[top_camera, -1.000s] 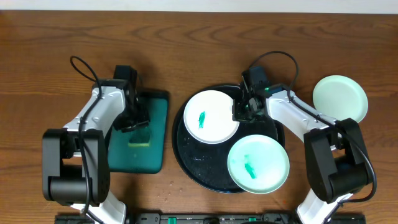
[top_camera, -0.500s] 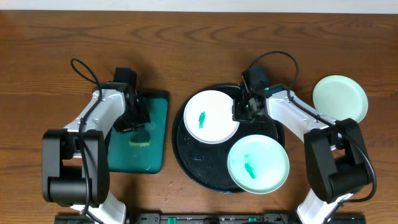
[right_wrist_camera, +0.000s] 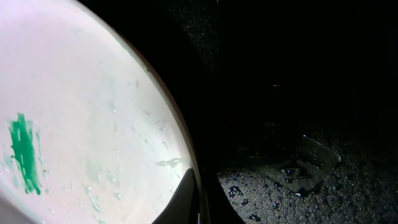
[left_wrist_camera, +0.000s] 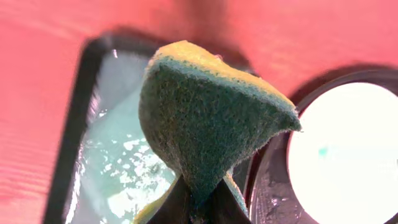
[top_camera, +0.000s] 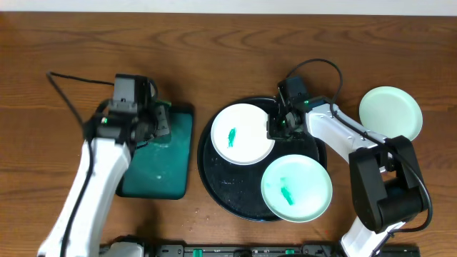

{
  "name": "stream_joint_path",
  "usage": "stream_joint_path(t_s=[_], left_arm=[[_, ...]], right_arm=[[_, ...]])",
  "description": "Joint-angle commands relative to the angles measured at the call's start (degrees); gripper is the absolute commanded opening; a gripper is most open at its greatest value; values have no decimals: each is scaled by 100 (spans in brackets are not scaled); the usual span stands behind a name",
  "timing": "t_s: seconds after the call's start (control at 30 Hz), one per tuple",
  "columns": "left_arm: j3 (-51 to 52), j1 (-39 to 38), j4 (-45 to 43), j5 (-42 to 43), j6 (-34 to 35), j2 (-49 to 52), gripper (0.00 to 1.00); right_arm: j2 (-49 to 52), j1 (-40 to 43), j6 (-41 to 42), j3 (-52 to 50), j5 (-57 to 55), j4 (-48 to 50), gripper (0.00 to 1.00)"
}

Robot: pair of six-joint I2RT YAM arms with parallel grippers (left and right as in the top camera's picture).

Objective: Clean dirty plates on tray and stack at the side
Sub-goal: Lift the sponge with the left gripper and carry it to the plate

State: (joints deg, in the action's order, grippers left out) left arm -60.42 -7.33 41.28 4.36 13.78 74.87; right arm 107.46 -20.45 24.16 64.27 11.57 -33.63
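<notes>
left gripper (left_wrist_camera: pixel 200 202): pinching sponge (left_wrist_camera: pixel 211 118), over green basin (left_wrist_camera: pixel 118 162)
right gripper (right_wrist_camera: pixel 198 194): clamped on white plate (right_wrist_camera: pixel 93 112) right rim, on black tray (right_wrist_camera: pixel 298 93)

No readable text or labels anywhere.

The white left arm (top_camera: pixel 100 164) extends from the near edge toward the far left, the left gripper (top_camera: pixel 160 123) clamped on a yellow-and-green sponge (left_wrist_camera: pixel 211 118). The right arm (top_camera: pixel 343 132) bends leftward, the right gripper (top_camera: pixel 274 128) pinching a round white plate's (top_camera: pixel 246 146) rim.
</notes>
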Motion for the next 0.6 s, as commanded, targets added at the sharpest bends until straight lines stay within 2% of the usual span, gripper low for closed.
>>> stream_joint_path(t_s=[0.0,0.27,0.47,0.57], left_arm=[[-20,-195,-68,-828,-131,-354,7],[-20,-608,-162,-1681,-129,-568,7],[-17,-728,-144,-1794,-52,-564,7],[-13,-726,2,-1790,236,-520,7]], right_arm=[[-28,59,42,-74,-76,2,1],[-28,59,-2,-74,-79,-11,1],[-28,59,-2,-74,-79,-17,1],[-28,59,-2,-74,-79,-22,1]])
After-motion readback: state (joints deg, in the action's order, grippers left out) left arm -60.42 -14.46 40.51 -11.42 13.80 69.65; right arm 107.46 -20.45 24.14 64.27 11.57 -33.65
